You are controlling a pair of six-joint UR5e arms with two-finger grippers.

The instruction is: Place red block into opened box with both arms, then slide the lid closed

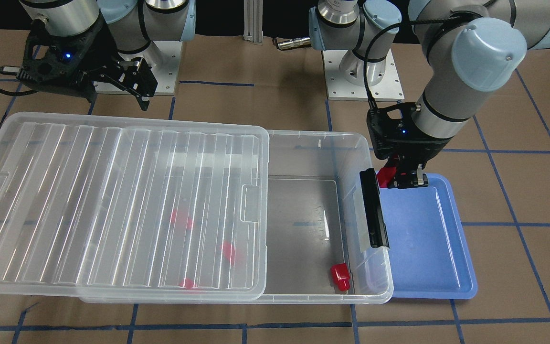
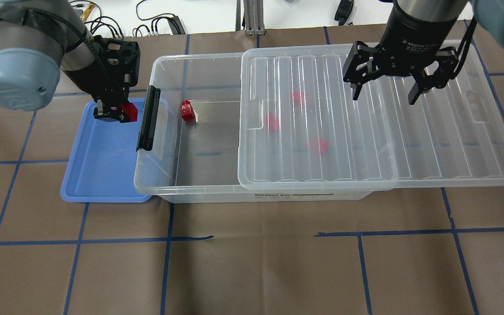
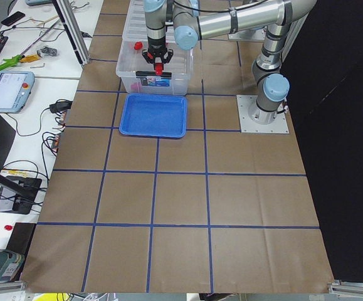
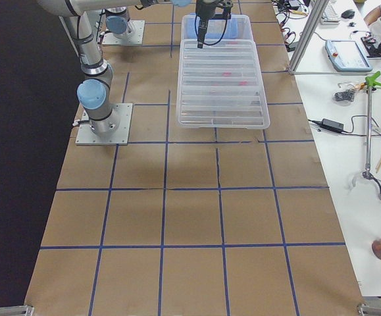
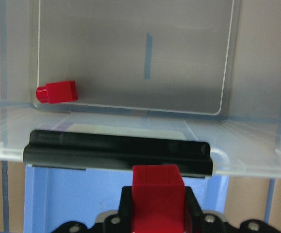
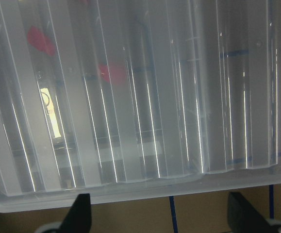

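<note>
L fingers [image 5: 190,206] clenched on small glossy red plastic block [image 5: 158,191], held over blue plastic tray [image 2: 99,170], just outside black latch bar [image 2: 147,118] of large clear plastic box [image 2: 164,70]. R fingers [image 2: 414,89] spread, empty, above ribbed translucent lid [image 2: 409,144]. Risk: low carry could clip latch/rim & knock block loose; early release lands it in tray. Legible: "STORAGE BOX" on box label [image 2: 293,196]; "Adaptive" on R wrist [image 2: 418,41].
</note>
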